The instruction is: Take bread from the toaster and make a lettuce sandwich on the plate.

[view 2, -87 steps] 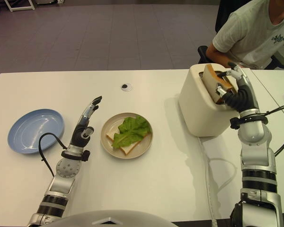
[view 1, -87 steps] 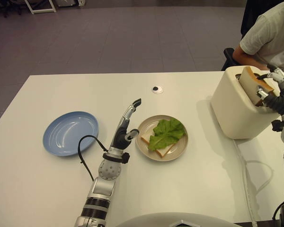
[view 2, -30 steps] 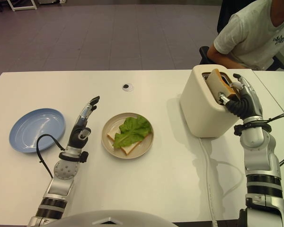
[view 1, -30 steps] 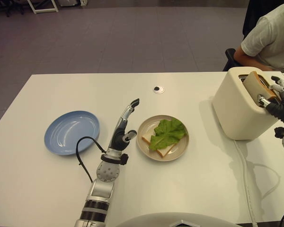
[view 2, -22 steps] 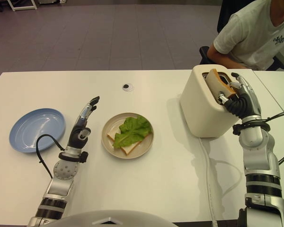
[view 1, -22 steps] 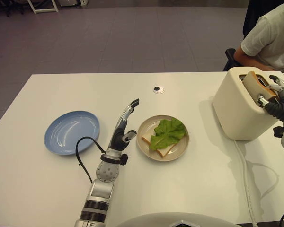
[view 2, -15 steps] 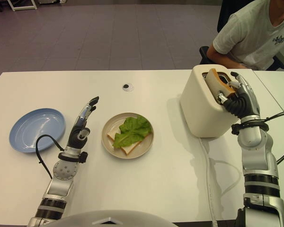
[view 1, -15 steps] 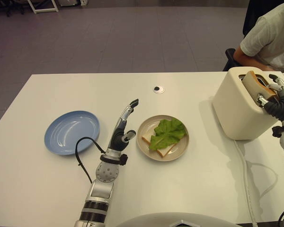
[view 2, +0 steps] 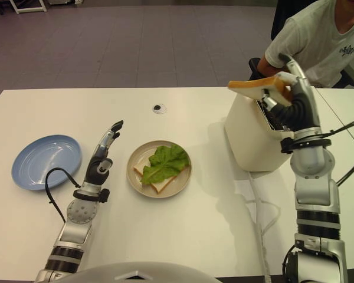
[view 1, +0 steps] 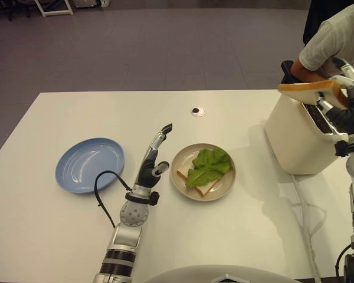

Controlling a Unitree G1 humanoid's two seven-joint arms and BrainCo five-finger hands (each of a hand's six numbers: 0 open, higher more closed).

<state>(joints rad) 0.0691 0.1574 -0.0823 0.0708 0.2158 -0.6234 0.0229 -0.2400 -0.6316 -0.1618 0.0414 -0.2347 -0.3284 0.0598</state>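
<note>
Carrying the top slice across looks to be the step in hand. The right hand (view 2: 299,107) grips a slice of toast (view 2: 253,87) by one end, holding it roughly level in the air just above the cream toaster (view 2: 251,141), which stands near the table's (view 2: 194,236) right edge. The slice's free end juts toward the middle of the table.

The tan plate (view 2: 138,157) sits near the table's centre with a bread slice (view 2: 160,186) on it and a lettuce leaf (view 2: 163,162) laid over that, so the sandwich appears to lack only its lid.

To do this well, the grip should stay firm but light, since toast pinched at one end can crack or droop. The slice is best kept level and swept toward the plate at a height that clears the toaster's top. Over the plate, its edges should be squared with the lower slice, not with the leaf, which spills past the bread toward the plate's far-right rim. It should come down flat so the lettuce is pressed rather than pushed off. The fingers should part only once the toast rests on the leaf.

The left hand (view 2: 102,160) stands upright just left of the tan plate, fingers extended and holding nothing. It is close enough to steady the plate if it slides. A blue plate (view 2: 41,162) lies near the left edge, well out of the path.
</note>
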